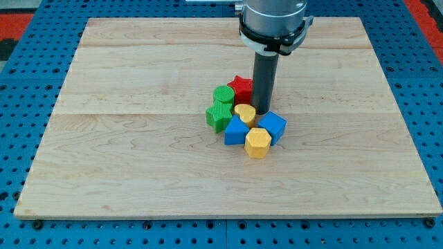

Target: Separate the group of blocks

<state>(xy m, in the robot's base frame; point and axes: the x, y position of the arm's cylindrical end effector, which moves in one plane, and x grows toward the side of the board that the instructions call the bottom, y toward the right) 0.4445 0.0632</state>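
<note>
A tight group of blocks sits at the middle of the wooden board (138,159). It holds a red star (240,86), a green cylinder (223,94), a green block (219,115), a small yellow heart (244,113), a blue block (237,131), a blue cube (273,126) and a yellow hexagon (257,142). My tip (262,111) comes down from the view's top and stands inside the group, right of the red star and yellow heart, just above the blue cube.
The board lies on a blue perforated base (21,48). Red patches show at the view's top corners (14,21). The arm's grey housing (273,21) hangs above the board's top edge.
</note>
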